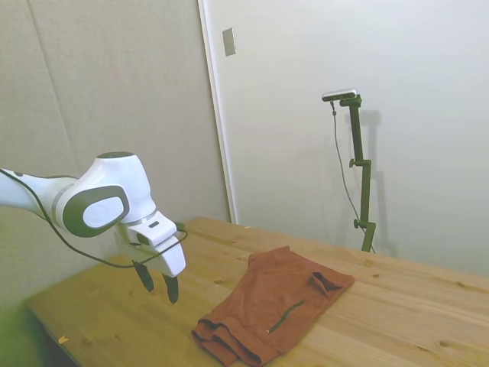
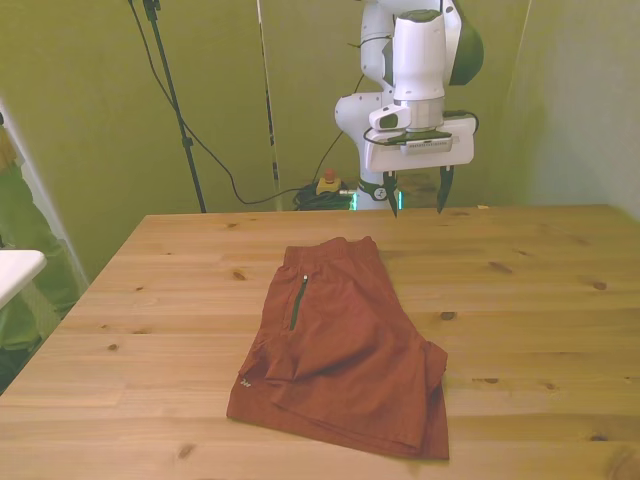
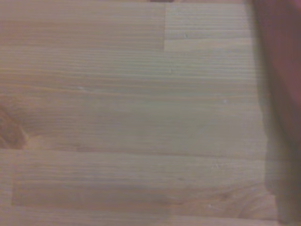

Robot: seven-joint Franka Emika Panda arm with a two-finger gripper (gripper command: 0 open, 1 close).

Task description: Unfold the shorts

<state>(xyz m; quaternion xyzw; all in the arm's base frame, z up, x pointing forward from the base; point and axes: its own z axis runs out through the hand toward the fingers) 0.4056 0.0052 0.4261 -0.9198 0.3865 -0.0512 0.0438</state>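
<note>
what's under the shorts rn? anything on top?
The shorts lie folded flat on the wooden table; only bare wood shows around them. Nothing rests on top. The folded-under layer and any table beneath are covered. The open claw hangs apart, over bare wood.

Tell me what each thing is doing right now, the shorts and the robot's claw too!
shorts: folded, lying flat on the table, pocket slit facing up, nothing touching them.
gripper: open, empty, up in the air above the table beyond the shorts.
table: wooden, holding only the shorts.
</note>
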